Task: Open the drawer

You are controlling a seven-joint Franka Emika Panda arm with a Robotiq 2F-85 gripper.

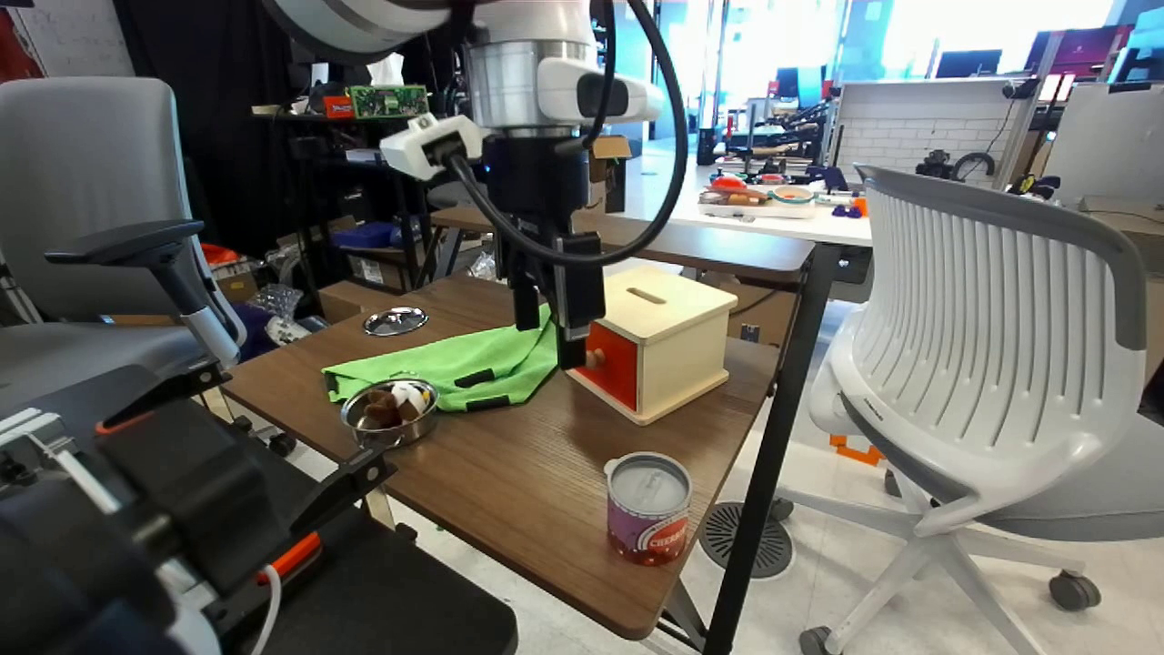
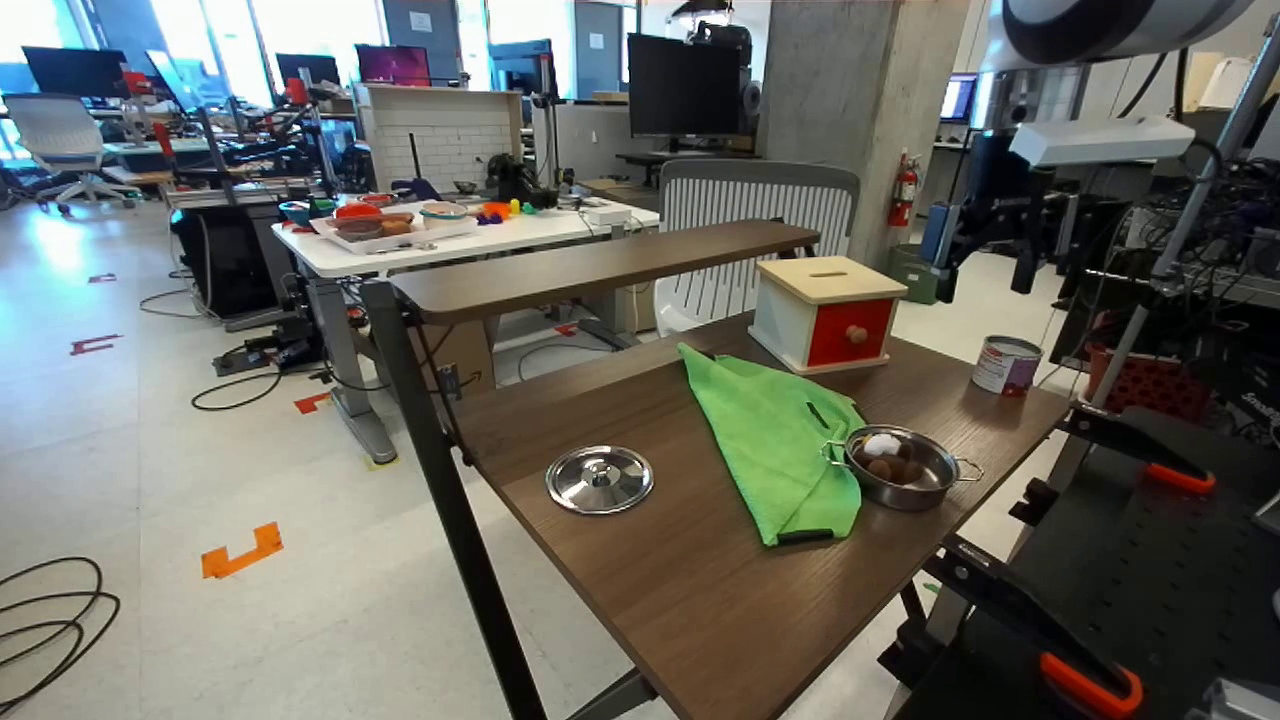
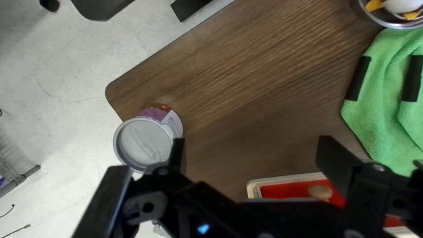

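Note:
The drawer has a red-orange front [image 2: 830, 332] with a round wooden knob [image 2: 857, 334] and sits closed in the tan wooden box [image 2: 832, 279] in both exterior views. Its front also shows in an exterior view [image 1: 622, 371], partly behind my gripper. In the wrist view, the drawer front [image 3: 281, 190] and knob [image 3: 320, 191] are at the bottom, partly hidden by the gripper body. My gripper [image 1: 549, 338] points down, open and empty, above the table. In an exterior view the gripper [image 2: 984, 282] is right of the box, apart from it. Its fingers [image 3: 251, 145] are wide apart.
A tin can [image 1: 647, 509] stands near the table [image 1: 509, 473] corner. A green cloth [image 2: 775, 440] lies before the box. A small metal pot [image 2: 905, 490] with brown and white items and a metal lid [image 2: 600, 480] are also on the table. A white chair [image 1: 991, 318] is close by.

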